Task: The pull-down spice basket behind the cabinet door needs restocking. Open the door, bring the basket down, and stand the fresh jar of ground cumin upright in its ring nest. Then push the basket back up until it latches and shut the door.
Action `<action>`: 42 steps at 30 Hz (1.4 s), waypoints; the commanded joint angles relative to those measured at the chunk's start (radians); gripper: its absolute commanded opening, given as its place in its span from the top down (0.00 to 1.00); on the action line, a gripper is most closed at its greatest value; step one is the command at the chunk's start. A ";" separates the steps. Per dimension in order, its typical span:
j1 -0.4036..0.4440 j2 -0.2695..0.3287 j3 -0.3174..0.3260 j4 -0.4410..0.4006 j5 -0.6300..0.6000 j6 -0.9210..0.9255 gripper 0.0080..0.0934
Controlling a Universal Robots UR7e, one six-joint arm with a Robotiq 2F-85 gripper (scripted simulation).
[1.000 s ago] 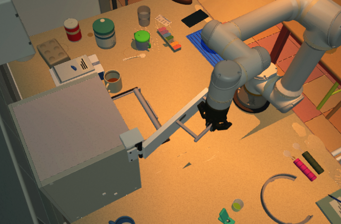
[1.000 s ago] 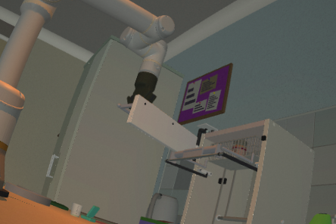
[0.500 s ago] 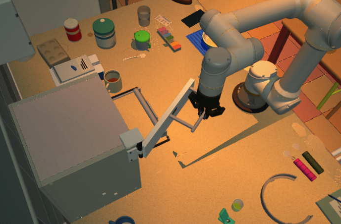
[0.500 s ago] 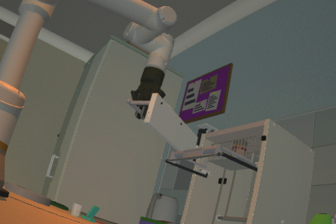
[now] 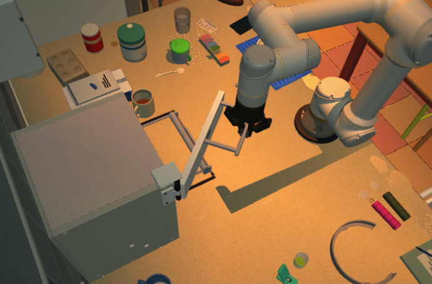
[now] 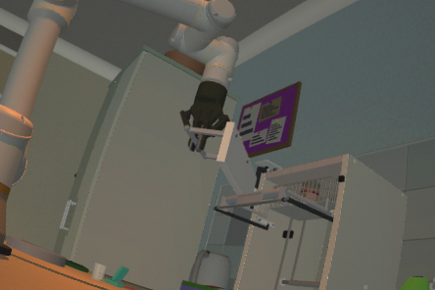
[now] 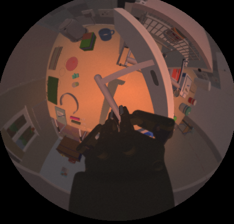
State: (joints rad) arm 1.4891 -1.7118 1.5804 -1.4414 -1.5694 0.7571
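At the left stands the grey cabinet. Its door hangs partly open on the hinge at the front corner. A bar handle stands out from the door's outer face. I grip that handle bar in my closed gripper, from above. Inside the cabinet the wire spice basket sits high, with its pull frame reaching out in front. A red-banded jar stands far back on the counter.
A green-lidded canister, a green-lidded mug and a glass stand at the back. A coffee mug sits beside the cabinet. Rollers and a curved band lie at the front right.
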 commanded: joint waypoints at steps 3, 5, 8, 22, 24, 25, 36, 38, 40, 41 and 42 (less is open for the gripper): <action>-0.023 0.001 -0.003 0.002 -0.001 -0.065 1.00; -0.039 0.003 -0.005 0.001 -0.001 -0.110 1.00; -0.061 0.008 -0.009 0.001 -0.001 -0.176 1.00; -0.149 0.052 -0.047 -0.004 -0.001 -0.459 1.00; -0.159 0.060 -0.055 -0.005 -0.001 -0.496 1.00; -0.163 0.065 -0.059 -0.006 -0.001 -0.513 1.00; -0.205 0.116 -0.108 -0.008 -0.001 -0.690 1.00; -0.211 0.126 -0.117 -0.009 -0.001 -0.718 1.00; -0.217 0.136 -0.127 -0.009 -0.001 -0.746 1.00; -0.219 0.140 -0.132 -0.009 -0.001 -0.759 1.00; -0.221 0.145 -0.136 -0.009 -0.001 -0.772 1.00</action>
State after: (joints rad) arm 1.2681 -1.5647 1.4440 -1.4514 -1.5677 -0.0163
